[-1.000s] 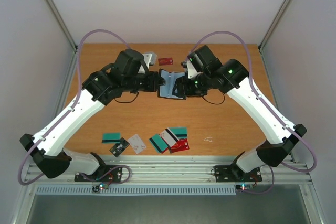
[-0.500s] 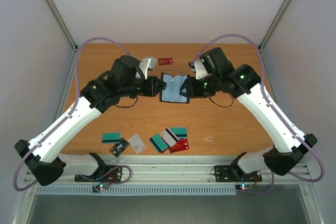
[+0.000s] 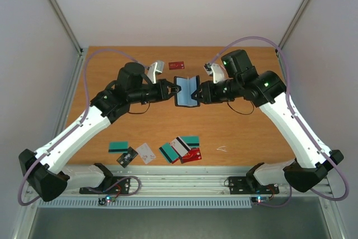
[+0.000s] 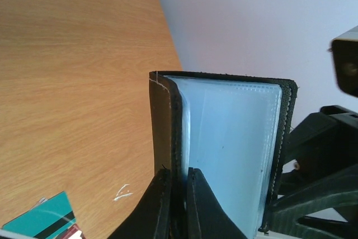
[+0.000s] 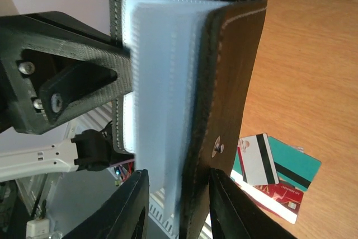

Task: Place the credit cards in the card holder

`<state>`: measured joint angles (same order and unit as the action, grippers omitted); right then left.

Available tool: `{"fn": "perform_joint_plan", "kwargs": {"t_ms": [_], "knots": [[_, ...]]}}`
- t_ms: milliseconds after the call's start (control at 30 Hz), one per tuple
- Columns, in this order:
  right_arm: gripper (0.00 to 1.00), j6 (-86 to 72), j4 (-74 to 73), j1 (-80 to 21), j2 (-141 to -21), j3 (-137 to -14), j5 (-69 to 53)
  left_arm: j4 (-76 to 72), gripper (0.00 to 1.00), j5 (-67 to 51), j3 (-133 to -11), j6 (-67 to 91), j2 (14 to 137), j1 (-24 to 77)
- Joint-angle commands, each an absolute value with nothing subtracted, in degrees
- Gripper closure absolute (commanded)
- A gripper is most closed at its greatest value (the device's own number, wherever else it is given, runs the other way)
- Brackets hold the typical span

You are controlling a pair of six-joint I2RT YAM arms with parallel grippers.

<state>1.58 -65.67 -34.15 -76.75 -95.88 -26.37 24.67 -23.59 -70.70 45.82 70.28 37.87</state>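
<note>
From above, the card holder (image 3: 187, 90) is held open above the middle of the table (image 3: 235, 132), with its pale sleeves showing. The left hand (image 3: 172, 89) pinches one cover and the right hand (image 3: 200, 92) is part open around the other. No card shows inside. The credit cards (image 3: 180, 149) lie scattered near the front edge, and one red card (image 3: 177, 65) lies at the back.

In the left wrist view, the fingers (image 4: 161, 205) are closed on the edge of the black cover.

In the right wrist view, the fingers (image 5: 222, 200) are part open around the opposite cover and some sleeves.

Judging from this, the holder is open and every card still has to be loaded.
</note>
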Motion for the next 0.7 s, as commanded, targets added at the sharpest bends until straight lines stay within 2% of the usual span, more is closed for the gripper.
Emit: {"fn": "perform_joint_plan", "kwargs": {"t_ms": [0,100,233,300,400,500,667], "knots": [[0.68,2.4,-64.4,-33.6,-75.7,-94.2,-27.2,15.9,1.00,-25.9,-69.6,48.2,70.0,37.4],[0.70,2.5,-64.4,-33.3,-75.7,-93.7,-27.2,13.5,1.00,-26.8,-68.6,49.2,70.0,37.3],[0.81,2.0,-64.0,-32.2,-75.5,-93.6,-27.6,11.8,1.00,-26.9,-67.5,51.0,70.0,36.8],[0.81,1.8,-63.8,-31.6,-75.5,-93.6,-28.4,11.0,1.00,-27.0,-67.0,51.7,70.2,36.7],[0.76,1.8,-63.7,-31.1,-75.6,-93.6,-30.3,10.8,1.00,-27.2,-67.0,52.3,70.5,36.4],[0.65,1.9,-63.5,-30.7,-75.5,-93.6,-31.9,10.7,1.00,-27.4,-66.9,52.5,71.0,36.1],[0.64,1.4,-63.2,-29.4,-75.5,-93.8,-32.9,10.0,1.00,-28.1,-67.1,52.5,72.0,36.1]]}}
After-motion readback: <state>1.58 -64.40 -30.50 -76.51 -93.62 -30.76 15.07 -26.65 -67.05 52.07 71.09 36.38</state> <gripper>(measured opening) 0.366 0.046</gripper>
